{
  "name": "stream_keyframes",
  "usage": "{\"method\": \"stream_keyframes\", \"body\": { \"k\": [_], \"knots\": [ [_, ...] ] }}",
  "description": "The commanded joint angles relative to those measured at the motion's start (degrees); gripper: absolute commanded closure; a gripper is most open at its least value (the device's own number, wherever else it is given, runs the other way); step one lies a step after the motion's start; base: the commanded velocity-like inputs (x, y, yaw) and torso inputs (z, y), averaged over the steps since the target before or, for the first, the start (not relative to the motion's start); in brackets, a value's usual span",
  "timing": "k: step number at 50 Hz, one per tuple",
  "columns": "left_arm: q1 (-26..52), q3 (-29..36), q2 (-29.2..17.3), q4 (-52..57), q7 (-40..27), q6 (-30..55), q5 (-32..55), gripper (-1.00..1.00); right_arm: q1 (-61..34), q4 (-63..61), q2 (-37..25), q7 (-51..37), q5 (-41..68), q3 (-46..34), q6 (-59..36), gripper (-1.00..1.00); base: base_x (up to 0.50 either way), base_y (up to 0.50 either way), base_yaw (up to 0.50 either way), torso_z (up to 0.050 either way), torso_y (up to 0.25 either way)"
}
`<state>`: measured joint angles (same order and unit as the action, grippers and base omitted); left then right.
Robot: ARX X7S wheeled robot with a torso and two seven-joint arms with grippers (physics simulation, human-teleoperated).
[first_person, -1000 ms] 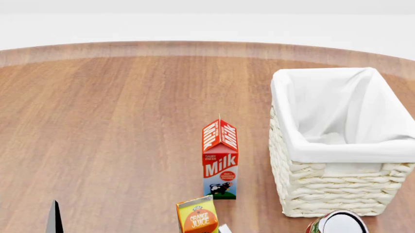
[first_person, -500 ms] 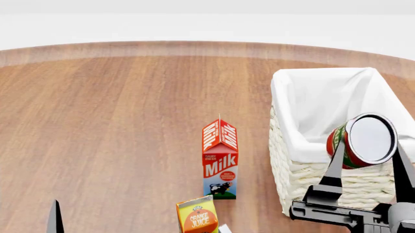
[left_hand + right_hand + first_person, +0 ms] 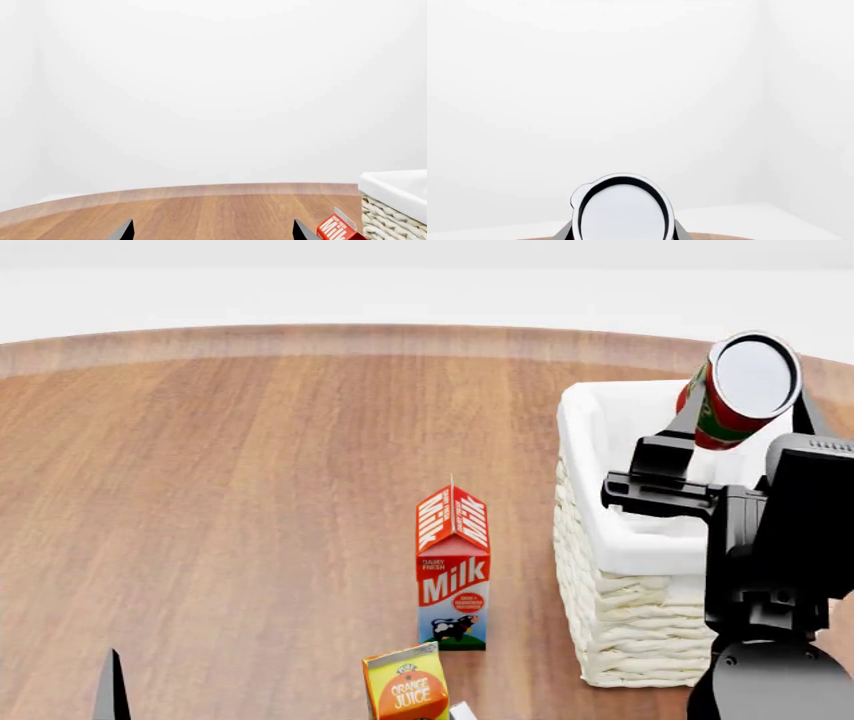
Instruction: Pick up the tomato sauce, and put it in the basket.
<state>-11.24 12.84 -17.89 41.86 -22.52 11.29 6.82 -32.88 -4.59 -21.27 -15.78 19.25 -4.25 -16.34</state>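
Observation:
The tomato sauce (image 3: 737, 390), a small tin can with a red label, green band and silver-white flat top, is held in my right gripper (image 3: 747, 400), which is shut on it, high above the basket (image 3: 627, 570). The can's flat top fills the lower middle of the right wrist view (image 3: 622, 210). The basket is a cream woven one with a white cloth liner at the right of the table; its corner shows in the left wrist view (image 3: 397, 200). My left gripper (image 3: 212, 232) is open and empty, low at the front left; one finger tip (image 3: 112, 688) shows in the head view.
A red milk carton (image 3: 453, 565) stands left of the basket, and also shows in the left wrist view (image 3: 337, 230). An orange juice carton (image 3: 406, 685) stands in front of it at the lower edge. The round wooden table (image 3: 240, 490) stretches to the left and back.
My right arm has risen from the front edge with the can, lifting it from below the basket's front wall to high over the basket. The left arm has not moved.

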Motion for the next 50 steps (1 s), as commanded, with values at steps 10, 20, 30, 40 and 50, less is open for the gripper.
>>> {"method": "stream_keyframes", "body": {
  "k": [10, 20, 30, 40, 50],
  "knots": [
    [0.2, 0.3, -0.5, -0.3, -0.6, -0.2, 0.5, -1.00, -18.6, 28.5, 3.2, 3.0, -7.2, -4.2, 8.8, 1.00, 0.00, 0.00, 0.00, 0.000, 0.001],
    [0.5, 0.4, -0.6, -1.2, -0.7, -0.6, 0.8, -1.00, -30.2, 57.0, 6.2, 6.4, -9.3, -5.2, 21.6, 1.00, 0.00, 0.00, 0.00, 0.000, 0.000],
    [0.7, 0.8, -0.8, -1.2, -1.0, -0.4, 0.8, -1.00, -39.8, 79.5, 8.3, 8.0, -12.8, -5.8, 29.1, 1.00, 0.00, 0.00, 0.00, 0.000, 0.000],
    [0.7, 1.0, -1.0, -1.1, -1.3, -0.3, 1.0, -1.00, -38.5, 79.6, 8.5, 7.8, -16.3, -2.7, 20.4, 1.00, 0.00, 0.00, 0.00, 0.000, 0.001],
    [0.8, 1.3, -1.2, -1.4, -1.5, -0.6, 1.0, -1.00, -36.2, 79.6, 8.6, 7.6, -18.1, -0.8, 16.9, 1.00, 0.00, 0.00, 0.00, 0.000, 0.000]
  ]
}}
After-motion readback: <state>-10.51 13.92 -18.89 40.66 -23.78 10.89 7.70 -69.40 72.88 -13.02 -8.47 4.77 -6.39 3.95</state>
